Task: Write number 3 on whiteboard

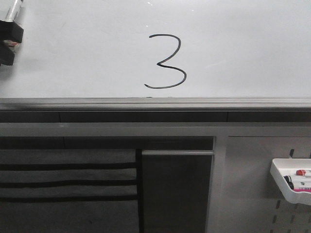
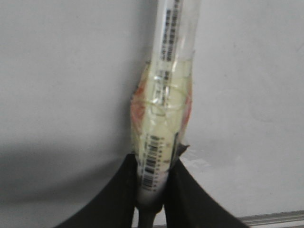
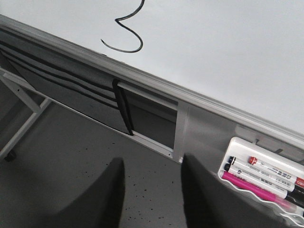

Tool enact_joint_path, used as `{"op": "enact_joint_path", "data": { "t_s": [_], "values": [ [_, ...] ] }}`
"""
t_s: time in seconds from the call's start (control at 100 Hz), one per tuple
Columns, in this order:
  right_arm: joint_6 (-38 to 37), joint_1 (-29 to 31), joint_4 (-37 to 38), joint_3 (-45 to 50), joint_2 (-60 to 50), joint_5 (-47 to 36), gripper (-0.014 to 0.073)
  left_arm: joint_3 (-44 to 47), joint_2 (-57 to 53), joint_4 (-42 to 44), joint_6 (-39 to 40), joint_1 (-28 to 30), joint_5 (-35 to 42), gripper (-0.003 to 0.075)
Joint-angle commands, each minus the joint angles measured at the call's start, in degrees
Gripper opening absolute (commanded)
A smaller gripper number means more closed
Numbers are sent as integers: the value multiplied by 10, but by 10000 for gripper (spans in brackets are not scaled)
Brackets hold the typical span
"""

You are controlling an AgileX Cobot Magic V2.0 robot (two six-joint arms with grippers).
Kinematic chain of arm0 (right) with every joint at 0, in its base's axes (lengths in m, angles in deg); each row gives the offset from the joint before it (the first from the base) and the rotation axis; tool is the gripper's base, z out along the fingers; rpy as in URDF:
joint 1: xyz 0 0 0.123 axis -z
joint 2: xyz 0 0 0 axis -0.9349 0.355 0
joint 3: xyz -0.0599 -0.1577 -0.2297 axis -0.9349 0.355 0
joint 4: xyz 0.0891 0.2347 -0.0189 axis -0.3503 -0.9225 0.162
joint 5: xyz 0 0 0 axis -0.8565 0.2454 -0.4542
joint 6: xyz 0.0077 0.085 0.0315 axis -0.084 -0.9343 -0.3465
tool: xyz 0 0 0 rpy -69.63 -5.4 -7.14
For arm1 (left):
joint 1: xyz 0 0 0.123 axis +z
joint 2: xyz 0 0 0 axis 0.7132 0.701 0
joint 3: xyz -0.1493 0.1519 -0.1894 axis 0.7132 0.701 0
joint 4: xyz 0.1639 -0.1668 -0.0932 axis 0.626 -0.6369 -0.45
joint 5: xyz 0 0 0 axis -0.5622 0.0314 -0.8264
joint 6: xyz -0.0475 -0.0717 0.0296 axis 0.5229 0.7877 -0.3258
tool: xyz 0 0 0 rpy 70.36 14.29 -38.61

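Observation:
A black hand-drawn number 3 stands on the whiteboard, just above its grey rail; its lower half also shows in the right wrist view. My left gripper is at the board's far left edge, well left of the digit. In the left wrist view it is shut on a marker wrapped in clear tape, held in front of the bare board. My right gripper is open and empty, over the speckled floor below the board.
A white tray with several markers hangs on the grey pegboard panel at lower right; it also shows in the right wrist view. A dark frame with black straps sits below the rail.

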Motion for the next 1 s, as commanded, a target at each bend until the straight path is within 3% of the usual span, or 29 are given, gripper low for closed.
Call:
{"op": "enact_joint_path", "data": {
  "t_s": [0.0,0.12,0.22,0.46,0.75,0.87,0.99],
  "values": [
    [-1,3,-4,-14,-4,-38,248,-13,-16,-8,4,-1,33,183],
    [-1,3,-4,-14,-4,-38,248,-13,-16,-8,4,-1,33,337],
    [-1,3,-4,-14,-4,-38,248,-13,-17,-8,4,-1,33,395],
    [-1,3,-4,-14,-4,-39,248,-13,-99,-1,4,-1,-20,389],
    [-66,3,-1,-13,-11,-37,244,-13,-284,127,14,-1,-245,386],
    [-101,3,28,1,-30,-50,245,-13,-360,204,89,6,-308,329],
    [-166,3,110,26,-66,-59,225,-8,-427,291,176,20,-338,236]
  ]
}}
